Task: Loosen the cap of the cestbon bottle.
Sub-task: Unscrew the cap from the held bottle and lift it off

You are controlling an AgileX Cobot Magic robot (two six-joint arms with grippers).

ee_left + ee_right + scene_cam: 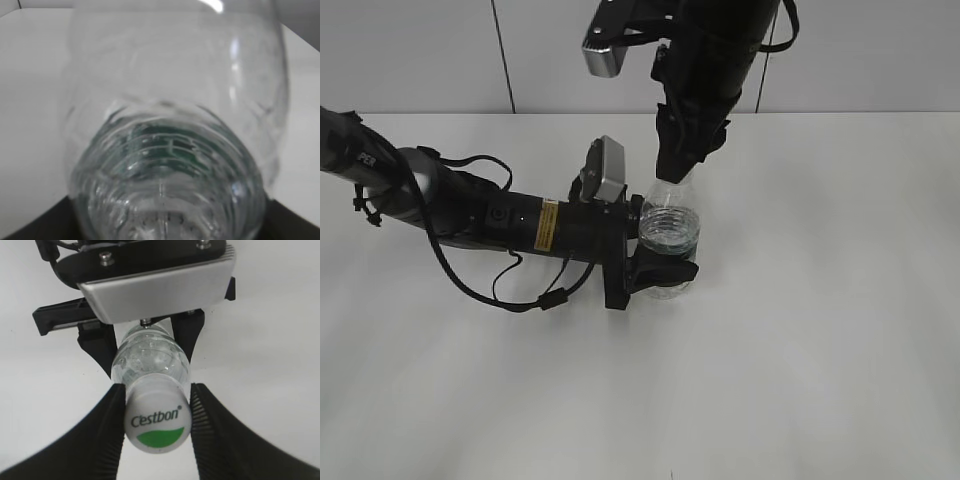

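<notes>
- In the exterior view the cap is hidden behind the right gripper (678, 170), which comes down from above onto the top of the bottle (669, 225).
- The bottle's base is hard to make out there; the left gripper (665, 265) covers its lower part, and the clear shoulder and ribbed middle show above it.
- The left wrist view is filled by the blurred bottle (170, 150); a green patch shows through the plastic, and the left fingers appear only as dark corners at the bottom edge.
- The right wrist view shows the cap (156, 420), white with "Cestbon" print and a green mark, pinched between the 2 black right fingers (110, 425), 1 pressed on each side.
- Beyond the cap, the left fingers (97, 342) close on the bottle's (150, 357) body from both sides.
- The bottle stands upright near the middle of the white table (820, 330).
- The left arm (470, 210), with its cables, lies low across the table from the left edge.
</notes>
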